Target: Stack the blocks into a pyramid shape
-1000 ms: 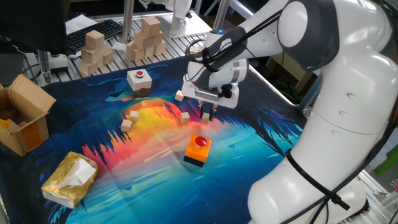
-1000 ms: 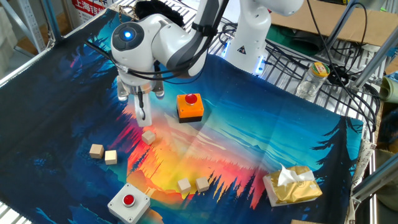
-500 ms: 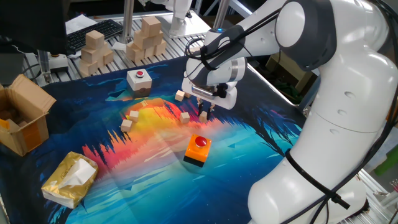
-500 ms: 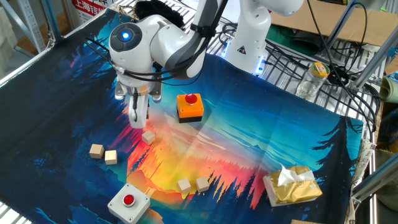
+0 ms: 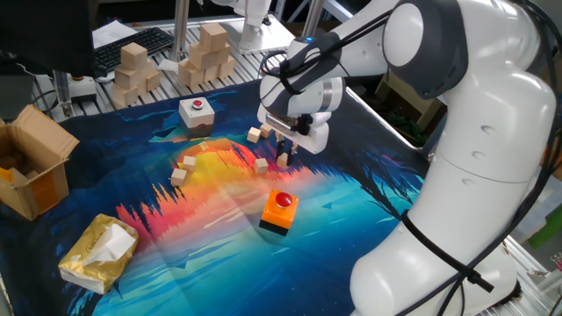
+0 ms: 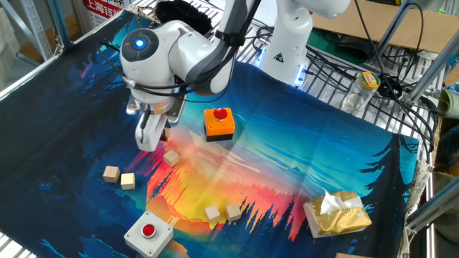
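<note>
I am watching the gripper (image 6: 148,137) drifting away from the orange button box (image 6: 219,122) over the last second, toward the scattered blocks, so I am reading this as carrying a block already picked. The jaws are hanging just above the cloth beside the nearest block (image 6: 171,158); they look close together and I am seeing a block held between them.

No pyramid is forming yet. 5 small blocks are lying loose in the other fixed view: that nearest one, a pair (image 6: 110,173) and (image 6: 128,180) side by side but apart, and another pair (image 6: 212,213) and (image 6: 234,211) almost touching near the white button box (image 6: 148,232). Every loose block is sitting single on the bench (image 6: 344,172), none on another.

The orange button box is standing close behind the arm's path and the white one is crowding the far pair. The tissue packet (image 6: 337,213), the cardboard box (image 5: 33,171) and the piles of large wooden blocks (image 5: 204,53) are lying well clear.
</note>
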`<action>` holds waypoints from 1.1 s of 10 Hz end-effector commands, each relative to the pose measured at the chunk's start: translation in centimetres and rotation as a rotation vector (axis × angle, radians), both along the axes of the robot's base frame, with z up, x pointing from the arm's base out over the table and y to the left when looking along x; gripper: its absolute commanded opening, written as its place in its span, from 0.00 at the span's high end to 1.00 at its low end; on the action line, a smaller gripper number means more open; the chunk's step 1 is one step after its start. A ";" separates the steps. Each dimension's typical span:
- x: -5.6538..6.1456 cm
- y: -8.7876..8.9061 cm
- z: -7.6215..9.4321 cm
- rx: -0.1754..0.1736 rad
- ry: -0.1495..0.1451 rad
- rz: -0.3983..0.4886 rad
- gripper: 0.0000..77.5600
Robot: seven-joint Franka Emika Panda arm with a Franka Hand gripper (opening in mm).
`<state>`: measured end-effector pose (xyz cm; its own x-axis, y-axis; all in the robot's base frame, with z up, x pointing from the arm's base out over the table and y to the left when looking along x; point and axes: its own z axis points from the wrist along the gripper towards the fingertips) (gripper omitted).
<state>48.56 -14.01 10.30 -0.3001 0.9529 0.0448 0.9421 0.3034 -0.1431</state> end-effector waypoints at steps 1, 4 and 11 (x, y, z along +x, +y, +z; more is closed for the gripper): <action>5.4 0.0 -0.4 -0.025 -0.065 -0.686 0.99; 5.7 0.1 -0.9 -0.018 -0.093 -0.767 0.99; 5.4 1.4 -1.9 -0.016 -0.107 -0.825 0.99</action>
<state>51.88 -13.80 9.53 0.1768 0.9834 0.0399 0.9807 -0.1726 -0.0916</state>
